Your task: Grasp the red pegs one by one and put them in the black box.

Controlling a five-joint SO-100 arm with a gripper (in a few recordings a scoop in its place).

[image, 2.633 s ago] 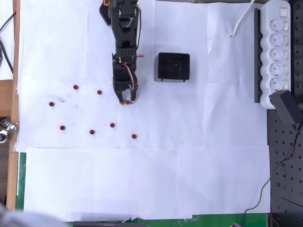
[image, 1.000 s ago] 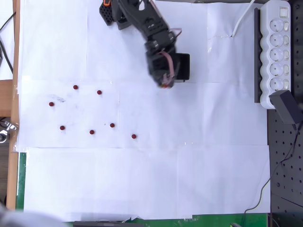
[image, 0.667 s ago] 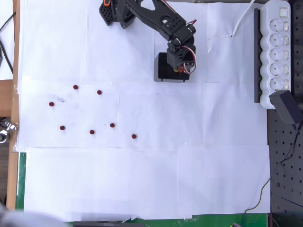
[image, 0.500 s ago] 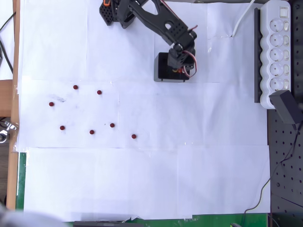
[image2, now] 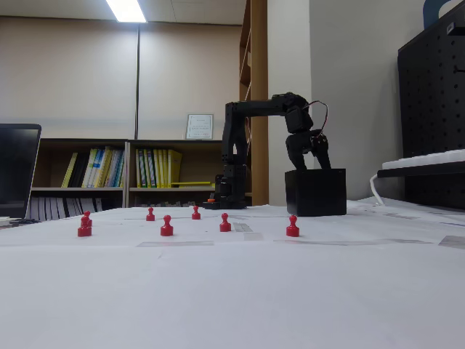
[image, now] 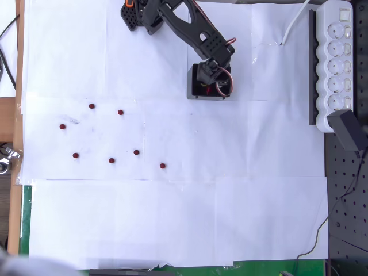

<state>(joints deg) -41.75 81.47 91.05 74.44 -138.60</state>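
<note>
Black two-finger gripper hangs over small glossy black box, fingers parted; red glint inside, likely a peg. Lift straight up before returning to seven small red pegs on papered surface.

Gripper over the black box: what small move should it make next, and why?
Probably lift the gripper straight up, clear of the black box. It hangs at the box's opening, and in the overhead view a red spot, likely a peg, shows inside the box; whether it is released is unclear. Seven red pegs stand on the paper.
</note>
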